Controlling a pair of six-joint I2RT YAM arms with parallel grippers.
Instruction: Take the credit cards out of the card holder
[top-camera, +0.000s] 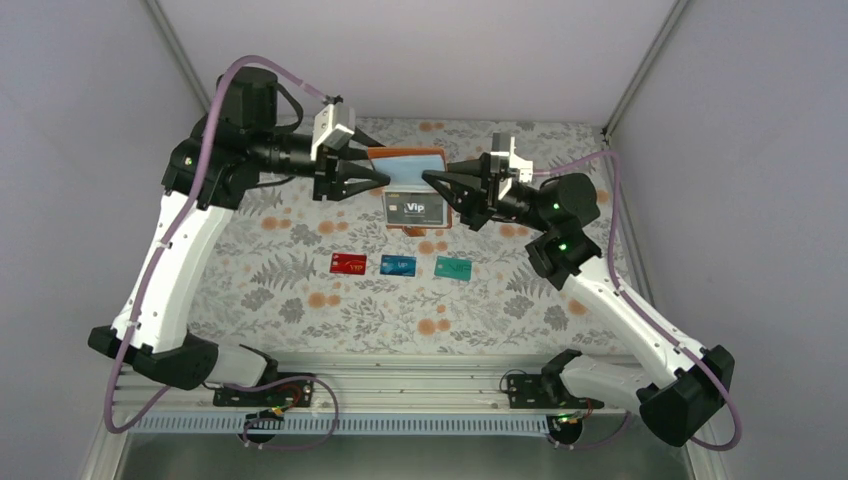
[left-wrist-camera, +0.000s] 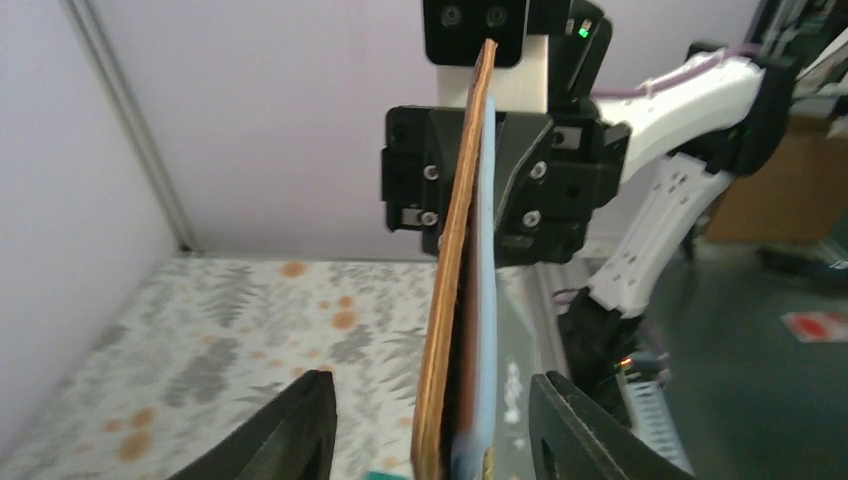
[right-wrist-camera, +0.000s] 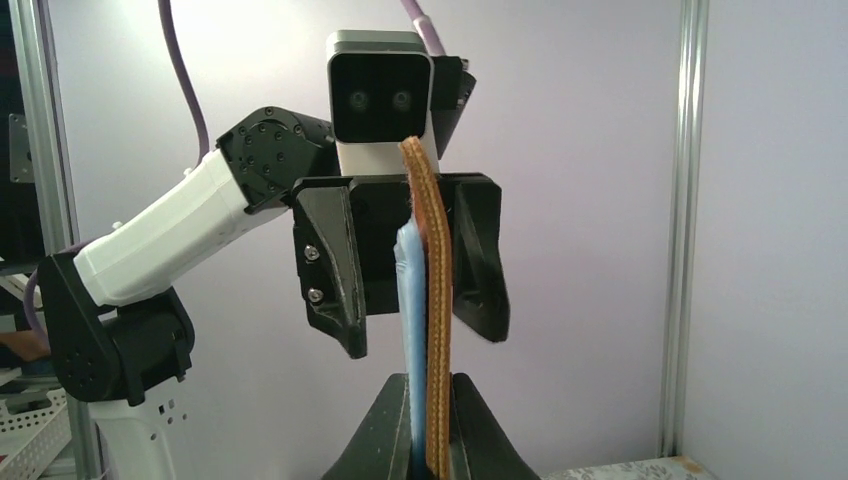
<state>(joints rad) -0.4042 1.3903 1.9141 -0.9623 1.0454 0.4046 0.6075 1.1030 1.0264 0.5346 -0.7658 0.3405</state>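
Credit cards of thin plastic, one red (top-camera: 348, 263), one blue (top-camera: 398, 264) and one teal (top-camera: 453, 267), are lying in a row on the floral tablecloth (top-camera: 300, 290), already out. Behind them the small brown leather card holder (top-camera: 408, 165) with pale blue pockets is hanging upright. The right gripper (top-camera: 427, 179) is pinching its edge, while the left gripper (top-camera: 381, 177) is straddling it, spread and not touching. A black "Vip" card (top-camera: 415, 208) is showing just below; a lower pocket is holding it. We are judging the job over half done.
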